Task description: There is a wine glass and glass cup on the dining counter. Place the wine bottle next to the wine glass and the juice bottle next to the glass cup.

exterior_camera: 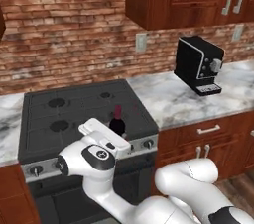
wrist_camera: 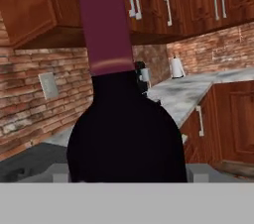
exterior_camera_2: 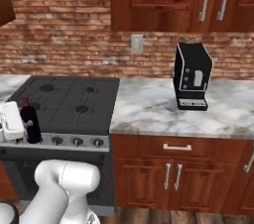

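The wine bottle, dark with a long dark-red neck, is held upright in the air in front of the black stove. My gripper is shut on its body from the near side. From the right base the bottle sits against the white hand, with the gripper at the left edge. In the hand view the bottle is very close, between the gripper fingers. The wine glass, glass cup, juice bottle and dining counter are out of view.
A black coffee machine stands on the marble wall counter right of the stove. Wooden cabinets hang above and sit below the counter. A brick wall with an outlet runs behind. My own arm crosses the foreground.
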